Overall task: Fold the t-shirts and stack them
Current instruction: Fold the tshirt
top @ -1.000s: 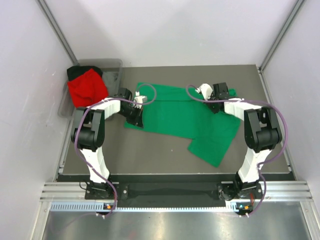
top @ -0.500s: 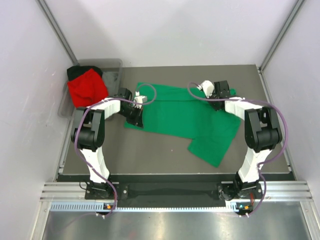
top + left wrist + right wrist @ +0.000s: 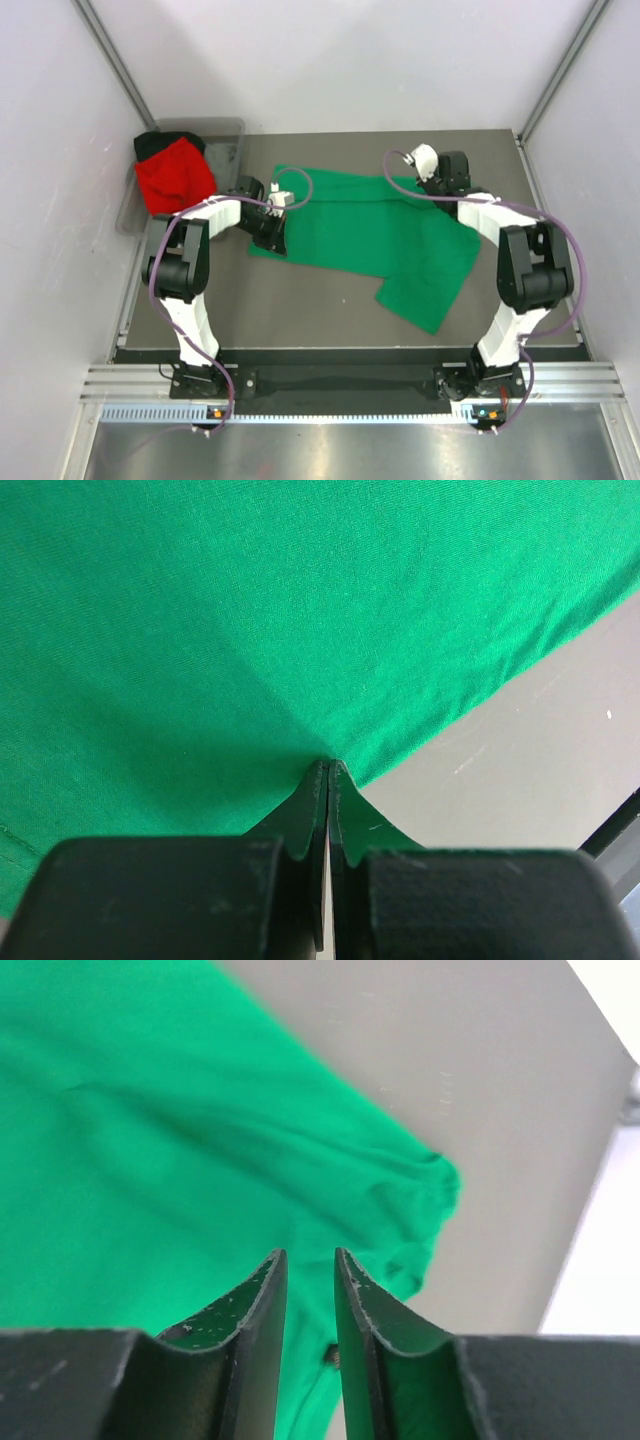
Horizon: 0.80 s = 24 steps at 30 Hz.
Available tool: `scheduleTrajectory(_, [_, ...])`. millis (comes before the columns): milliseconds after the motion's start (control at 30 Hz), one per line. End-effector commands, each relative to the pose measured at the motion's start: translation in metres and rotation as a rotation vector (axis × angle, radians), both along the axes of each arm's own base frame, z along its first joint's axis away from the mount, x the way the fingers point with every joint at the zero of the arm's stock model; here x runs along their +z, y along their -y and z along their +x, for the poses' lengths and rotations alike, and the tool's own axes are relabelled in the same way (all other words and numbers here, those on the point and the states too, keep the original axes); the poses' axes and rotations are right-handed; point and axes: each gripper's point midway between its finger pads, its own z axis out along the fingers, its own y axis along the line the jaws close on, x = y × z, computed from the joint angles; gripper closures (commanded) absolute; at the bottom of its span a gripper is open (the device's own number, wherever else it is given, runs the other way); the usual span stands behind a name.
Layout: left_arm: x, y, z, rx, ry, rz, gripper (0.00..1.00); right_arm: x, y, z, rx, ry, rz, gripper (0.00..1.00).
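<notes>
The bright green t-shirt (image 3: 365, 225) lies spread on the dark table, with one sleeve reaching toward the near right. My left gripper (image 3: 268, 236) is at its left edge. In the left wrist view it (image 3: 329, 763) is shut, pinching the green cloth (image 3: 250, 610) at its hem. My right gripper (image 3: 445, 186) hovers over the shirt's far right part. In the right wrist view it (image 3: 308, 1255) is slightly open with nothing between the fingers, above the green cloth (image 3: 150, 1140) near a bunched sleeve end. The red t-shirt (image 3: 175, 178) and the black t-shirt (image 3: 150, 143) lie in the bin.
A grey plastic bin (image 3: 228, 140) stands at the far left corner of the table. Bare table (image 3: 320, 300) shows in front of the shirt. White walls enclose the table on the left, the right and the far side.
My right gripper has drawn back toward the far right, away from the middle of the shirt. The left gripper and the green shirt have not moved.
</notes>
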Motion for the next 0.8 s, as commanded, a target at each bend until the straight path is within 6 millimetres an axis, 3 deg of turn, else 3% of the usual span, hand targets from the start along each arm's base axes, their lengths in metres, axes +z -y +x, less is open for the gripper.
scheduleTrajectory(0, [-0.023,-0.01,0.001,-0.004,0.005,0.067,1.0,0.032,-0.032,-0.02,0.18,0.044,0.088,0.75])
scheduleTrajectory(133, [-0.024,-0.01,0.001,-0.003,0.004,0.065,1.0,0.002,-0.043,-0.036,0.227,-0.053,0.097,0.79])
scheduleTrajectory(333, [-0.024,-0.01,0.0,-0.007,0.0,0.065,1.0,-0.036,-0.045,-0.029,0.209,-0.151,0.095,0.79])
scheduleTrajectory(767, [-0.03,-0.011,-0.002,-0.008,-0.013,0.071,1.0,-0.033,-0.042,0.003,0.155,-0.1,0.081,0.73])
